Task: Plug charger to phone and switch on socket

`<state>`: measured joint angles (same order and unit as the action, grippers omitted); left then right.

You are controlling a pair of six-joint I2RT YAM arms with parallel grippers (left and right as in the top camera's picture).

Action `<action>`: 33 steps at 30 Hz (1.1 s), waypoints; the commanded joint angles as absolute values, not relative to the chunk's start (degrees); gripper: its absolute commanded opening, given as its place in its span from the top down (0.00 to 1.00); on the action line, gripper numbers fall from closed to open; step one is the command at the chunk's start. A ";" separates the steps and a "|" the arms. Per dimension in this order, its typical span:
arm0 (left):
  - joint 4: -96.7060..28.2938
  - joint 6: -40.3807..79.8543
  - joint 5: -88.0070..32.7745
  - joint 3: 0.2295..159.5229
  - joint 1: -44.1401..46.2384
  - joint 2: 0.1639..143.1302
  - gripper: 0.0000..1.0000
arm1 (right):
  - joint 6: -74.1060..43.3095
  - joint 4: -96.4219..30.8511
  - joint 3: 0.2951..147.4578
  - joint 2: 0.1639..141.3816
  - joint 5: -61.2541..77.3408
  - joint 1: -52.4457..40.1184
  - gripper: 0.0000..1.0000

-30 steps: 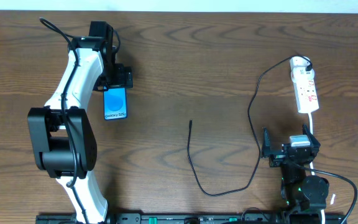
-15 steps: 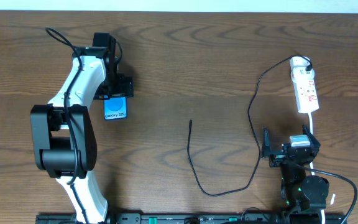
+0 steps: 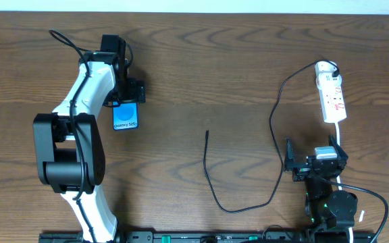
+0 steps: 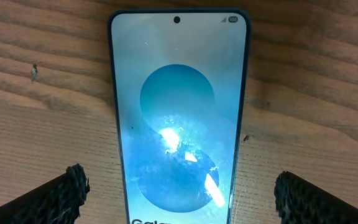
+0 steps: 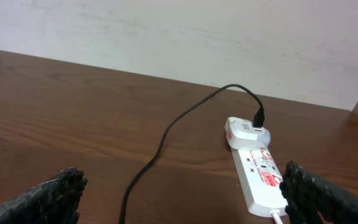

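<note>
Since a second ago the left arm has swung a little nearer along the table (image 3: 201, 54) and dropped its left pincer (image 3: 123, 101) over the far end of the phone (image 3: 125, 119), covering more of the blue screen; over the last half second nothing has shifted. That pincer is spread wide, its rough black fingertips (image 4: 73, 193) standing off either long edge of the phone without touching it. The phone lies flat and face up on the left side of the table, a slim slab of glossy glass with rounded corners and a thin dark rim. I judge that low, slick edge the main hazard: fingers closing slightly high could ride over it or skate the phone across the grained wood. The cable (image 3: 204, 162) is thin, black and limp, and its small straight plug tip (image 3: 207, 133) rests near the table's middle, well apart from the phone (a floppy lead would likely droop when lifted, spoiling the aim at the port). The right pincer (image 3: 316, 156) hangs splayed and empty near the front edge, short of the hard white power strip (image 3: 332, 98), whose switch is not yet pressed.
</note>
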<state>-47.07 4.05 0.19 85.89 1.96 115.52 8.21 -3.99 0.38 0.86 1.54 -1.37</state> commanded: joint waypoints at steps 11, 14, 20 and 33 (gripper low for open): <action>-46.98 3.27 -3.86 85.58 -1.69 116.49 0.02 | 8.84 -4.19 0.30 0.64 1.65 -1.17 0.01; -46.98 3.03 -3.86 85.58 -1.69 116.49 0.02 | 8.84 -4.19 0.30 0.64 1.65 -1.17 0.01; -46.98 2.24 -3.79 85.58 -1.54 116.49 0.02 | 8.84 -4.21 0.30 0.64 1.65 -1.17 0.01; -46.46 -0.84 -2.09 85.58 -0.51 116.53 0.02 | 8.84 -4.19 0.30 0.64 1.65 -1.17 0.01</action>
